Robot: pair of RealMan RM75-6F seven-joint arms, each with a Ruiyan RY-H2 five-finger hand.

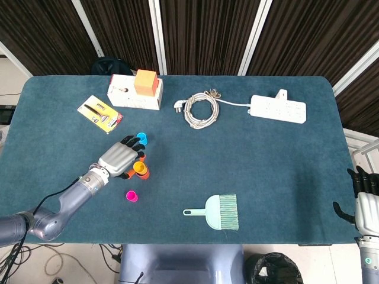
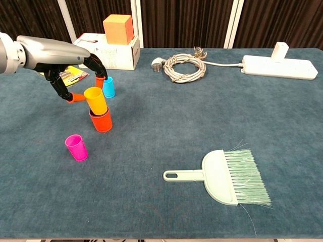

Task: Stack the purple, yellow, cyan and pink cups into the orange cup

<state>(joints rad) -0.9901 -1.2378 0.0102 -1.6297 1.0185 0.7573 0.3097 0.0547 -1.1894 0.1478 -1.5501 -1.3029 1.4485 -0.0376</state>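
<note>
A: Describe the work surface.

B: A table covered in dark teal cloth, with dark curtains behind it.

A: Items at the left?

B: A yellow packet lies flat near the far left. The left hand hangs just beside the stack, fingers spread and curved around the yellow cup. Whether the fingertips touch that cup cannot be told from either view.

A: Location of the task cups?

B: The yellow cup sits tilted in the mouth of the orange cup, most of it above the rim. The purple cup cannot be seen. The cyan cup stands upright just behind the stack. The pink cup stands upright in front of it, apart, toward the near left.

A: Continue rightward.

B: A white box with an orange block on top stands at the far edge. A coiled white cable runs to a white power strip. A mint hand brush lies near the front edge.

A: Right hand?

B: The right hand shows at the head view's right border, off the table; its finger state cannot be told.
</note>
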